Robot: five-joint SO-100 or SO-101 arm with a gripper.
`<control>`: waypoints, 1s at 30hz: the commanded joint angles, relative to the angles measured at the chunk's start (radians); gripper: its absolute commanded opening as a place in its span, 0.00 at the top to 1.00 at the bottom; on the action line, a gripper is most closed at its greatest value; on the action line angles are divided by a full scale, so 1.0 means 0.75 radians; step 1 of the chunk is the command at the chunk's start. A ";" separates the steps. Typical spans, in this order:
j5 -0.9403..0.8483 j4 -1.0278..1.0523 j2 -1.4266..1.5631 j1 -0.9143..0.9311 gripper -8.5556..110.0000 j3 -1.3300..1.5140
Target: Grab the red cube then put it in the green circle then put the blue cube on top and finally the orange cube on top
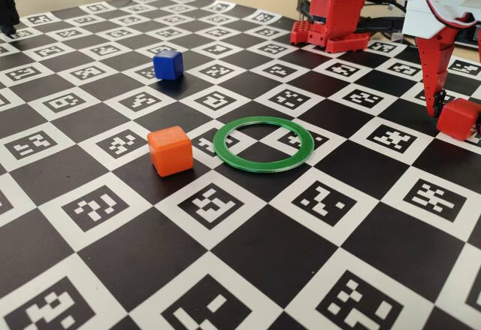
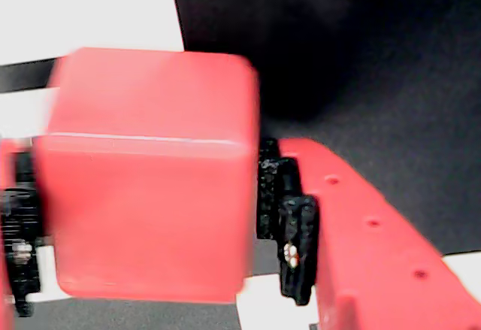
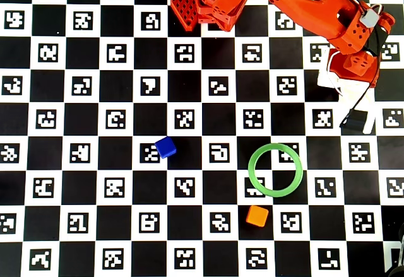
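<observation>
The red two-finger gripper point(image 1: 451, 116) is clamped on the small matte red plastic cube point(image 1: 458, 118), which sits between its fingertips near the right edge of the fixed view; the wrist view shows the same red cube point(image 2: 146, 176) filling most of the frame, pressed against a black pad on the red finger point(image 2: 376, 232) to its right, with the other finger only just visible at the left edge. Whether the cube rests on the black-and-white checkered marker board point(image 1: 248, 262) or hangs just above it cannot be told. In the overhead view the arm covers the cube, and the gripper lies up and to the right of the flat thin green plastic ring point(image 3: 275, 170), well apart from it. The ring point(image 1: 263, 143) lies flat on the board with its centre open. The small bright orange plastic cube point(image 1: 170, 150) stands just to the left of the ring in the fixed view, near but not touching it. The small dark blue plastic cube point(image 1: 168, 65) stands farther back and to the left, well apart from both
</observation>
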 commanded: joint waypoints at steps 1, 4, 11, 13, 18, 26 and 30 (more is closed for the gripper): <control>0.000 -0.022 0.027 -0.014 0.82 -0.055; -0.002 -0.022 0.025 -0.014 0.84 -0.055; -0.006 -0.018 0.018 -0.010 0.86 -0.063; -0.004 -0.016 0.018 -0.010 0.87 -0.065; -0.012 -0.004 0.029 -0.002 0.86 -0.067; -0.020 0.160 0.108 0.127 0.87 -0.139; -0.008 0.290 0.166 0.250 0.87 -0.243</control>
